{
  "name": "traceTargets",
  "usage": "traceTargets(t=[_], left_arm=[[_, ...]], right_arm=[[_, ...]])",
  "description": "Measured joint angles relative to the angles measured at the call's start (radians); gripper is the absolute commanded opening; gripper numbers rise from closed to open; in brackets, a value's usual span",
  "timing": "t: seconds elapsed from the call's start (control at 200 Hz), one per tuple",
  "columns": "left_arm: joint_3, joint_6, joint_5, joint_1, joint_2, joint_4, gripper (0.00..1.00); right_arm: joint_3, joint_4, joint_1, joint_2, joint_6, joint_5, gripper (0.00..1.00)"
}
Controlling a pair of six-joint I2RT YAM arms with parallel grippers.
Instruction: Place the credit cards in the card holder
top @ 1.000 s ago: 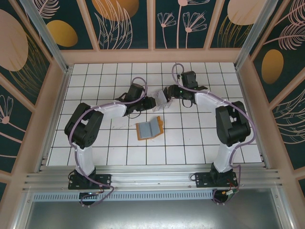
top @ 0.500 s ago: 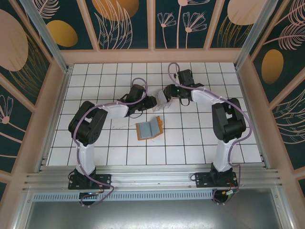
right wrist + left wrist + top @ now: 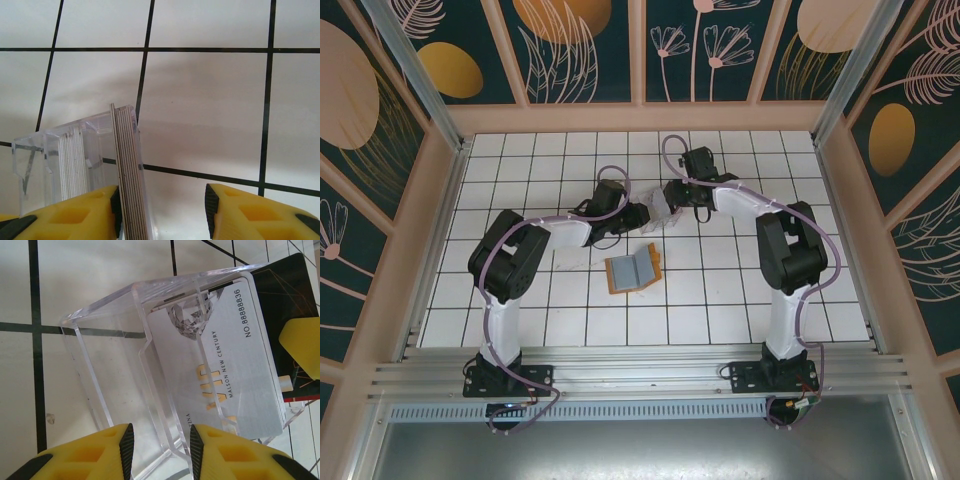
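Orange outside and grey within, the wallet (image 3: 633, 270) lies open and flat near the middle of the white tiled surface (image 3: 520, 300), a little toward its near edge, with no card in it that I can make out. The cards sit in a clear case (image 3: 661, 208) just beyond the wallet toward the far edge, where the two arms meet. The left jaws are clamped on one end of that case, holding it steady. From that wrist a silver printed card (image 3: 215, 360) lies flat against the case wall, and a dark card (image 3: 285, 285) shows past it. The right jaws stand apart around a stack of cards (image 3: 129, 170) seen edge-on. One yellow finger (image 3: 90, 215) touches the stack's side, and the other finger (image 3: 250, 215) is well off it with bare tile between, so nothing is gripped. A paler stack (image 3: 70, 165) fills the next compartment. The step in hand looks like drawing cards out of the case, with the loading of the wallet not yet begun. Next, the right jaws would need to close squarely across the stack and lift it straight out while the left keeps the case down. The cards are thin and slick, so they may fan out or slip.
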Motion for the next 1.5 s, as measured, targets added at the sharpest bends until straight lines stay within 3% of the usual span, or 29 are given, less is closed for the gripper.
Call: traceTargets(t=[0.556, 0.846, 1.091, 1.346, 1.501], left_arm=[[0.0, 0.0, 0.0, 0.0, 0.006, 0.015, 0.38], [0.0, -0.002, 0.0, 0.0, 0.006, 0.016, 0.38], [0.0, -0.004, 0.0, 0.0, 0.006, 0.017, 0.38], [0.0, -0.007, 0.0, 0.0, 0.006, 0.017, 0.38], [0.0, -0.008, 0.001, 0.0, 0.006, 0.017, 0.38]], right_arm=[[0.0, -0.003, 0.012, -0.021, -0.017, 0.034, 0.36], [0.008, -0.006, 0.019, -0.025, -0.028, 0.035, 0.13], [0.013, -0.008, 0.021, -0.031, -0.035, 0.033, 0.01], [0.016, -0.011, 0.024, -0.038, -0.035, 0.033, 0.0], [0.016, -0.011, 0.024, -0.039, -0.035, 0.02, 0.04]])
